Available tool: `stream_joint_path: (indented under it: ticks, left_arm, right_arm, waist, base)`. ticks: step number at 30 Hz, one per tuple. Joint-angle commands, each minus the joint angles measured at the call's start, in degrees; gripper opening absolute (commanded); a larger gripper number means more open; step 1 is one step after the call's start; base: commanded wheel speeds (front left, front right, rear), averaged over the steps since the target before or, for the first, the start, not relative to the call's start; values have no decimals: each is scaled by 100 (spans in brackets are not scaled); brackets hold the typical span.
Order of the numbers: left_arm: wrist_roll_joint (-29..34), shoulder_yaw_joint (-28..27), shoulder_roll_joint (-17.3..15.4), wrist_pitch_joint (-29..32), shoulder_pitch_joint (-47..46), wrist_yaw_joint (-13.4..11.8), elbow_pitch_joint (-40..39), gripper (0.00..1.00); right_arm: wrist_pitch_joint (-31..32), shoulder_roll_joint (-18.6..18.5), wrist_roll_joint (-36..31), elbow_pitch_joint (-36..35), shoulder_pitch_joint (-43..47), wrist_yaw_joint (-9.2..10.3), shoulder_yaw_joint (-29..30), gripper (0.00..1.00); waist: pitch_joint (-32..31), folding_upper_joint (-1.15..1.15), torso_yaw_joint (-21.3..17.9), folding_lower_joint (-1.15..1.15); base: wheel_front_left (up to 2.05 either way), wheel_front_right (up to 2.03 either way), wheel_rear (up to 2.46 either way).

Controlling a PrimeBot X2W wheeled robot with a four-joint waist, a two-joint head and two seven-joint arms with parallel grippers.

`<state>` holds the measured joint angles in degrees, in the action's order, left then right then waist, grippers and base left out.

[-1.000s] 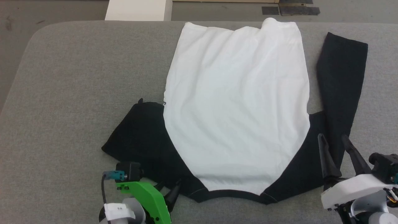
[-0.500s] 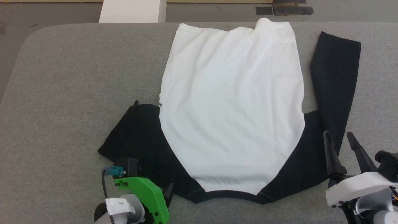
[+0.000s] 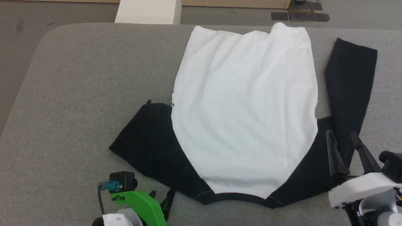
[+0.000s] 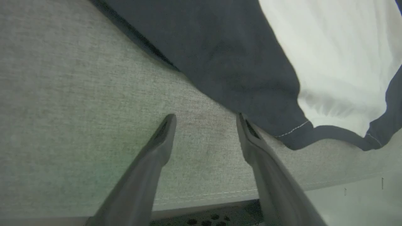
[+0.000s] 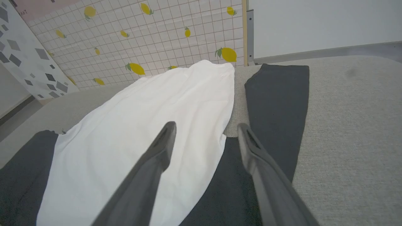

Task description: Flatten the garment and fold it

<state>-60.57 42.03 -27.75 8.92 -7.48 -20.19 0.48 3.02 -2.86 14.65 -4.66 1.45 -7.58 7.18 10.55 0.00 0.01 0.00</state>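
Two grippers: both spread wide and empty, with no cloth between the fingers of either.
Garment (image 3: 245, 110): spread on the grey table (image 3: 78, 94), neck end toward the robot and hem end away.
Landmark: the white body (image 3: 245, 131), a long panel with only soft ripples across it.
Left gripper (image 4: 205, 118): low over bare table, off the near-left corner of the white body. One fingertip is right at the edge of the black shoulder cloth; I cannot tell whether it touches.
Right gripper (image 3: 340, 133): off the near-right corner of the white body, above the black cloth where shoulder and sleeve meet.
Left sleeve (image 3: 147, 138): against the white body's left edge, short and blunt, so it looks doubled under or bunched rather than laid out.
Right sleeve (image 3: 350, 84): just right of the white body, running straight alongside it toward the far end, with a narrow strip of table between them.
Collar trim (image 3: 238, 198): a black curve along the white body's near end.
Hem (image 3: 248, 31): the white body's far end, with one small hump near its right corner.
Done, by my reading: the flattening is mostly there; the body and right sleeve lie smooth.
Left to do: open out the left sleeve, ease the hump at the hem, then every fold, since none has been made.
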Motion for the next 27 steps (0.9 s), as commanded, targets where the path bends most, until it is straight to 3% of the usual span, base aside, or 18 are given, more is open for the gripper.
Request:
stream_joint_path:
  ticks: [1, 3, 16, 17, 18, 20, 21, 27]
  left_arm:
    - [-6, -6, 91, -64, -149, 97, 103, 100]
    - [-25, 23, 241, -72, -313, 239, 390, 100]
    - [38, 50, 496, -148, -735, 420, 990, 100]
    - [58, 61, 488, -152, -750, 428, 949, 49]
    - [57, 64, 482, -147, -751, 432, 896, 41]
    - [14, 59, 453, -118, -714, 464, 708, 6]
    - [-1, 56, 426, -107, -690, 474, 614, 0]
    - [195, -259, 172, -579, -722, 438, -237, 0]
  right_arm:
    - [22, -2, 33, -45, -18, 9, -22, 100]
    - [39, -2, 6, -71, -34, 9, -32, 100]
    - [36, -2, 19, -92, -5, 9, -10, 100]
    - [36, -2, 21, -88, -7, 9, -16, 100]
    - [35, -2, 23, -85, -8, 9, -17, 100]
    - [32, -2, 19, -73, -7, 9, -9, 100]
    - [31, -2, 20, -66, -2, 9, -7, 100]
    - [25, -2, 32, -18, 50, 9, -13, 100]
  waist:
    - [30, 0, -38, 0]
    - [64, 0, -113, 0]
    - [109, 0, -260, 0]
    - [101, 0, -254, 0]
    - [93, 0, -246, 0]
    - [54, 0, -221, 0]
    - [38, 0, -211, 0]
    - [-89, 0, -101, 0]
  base:
    - [0, 0, 0]
    - [0, 0, 0]
    - [0, 0, 0]
    - [0, 0, 0]
    - [0, 0, 0]
    - [0, 0, 0]
    - [0, 0, 0]
    - [0, 0, 0]
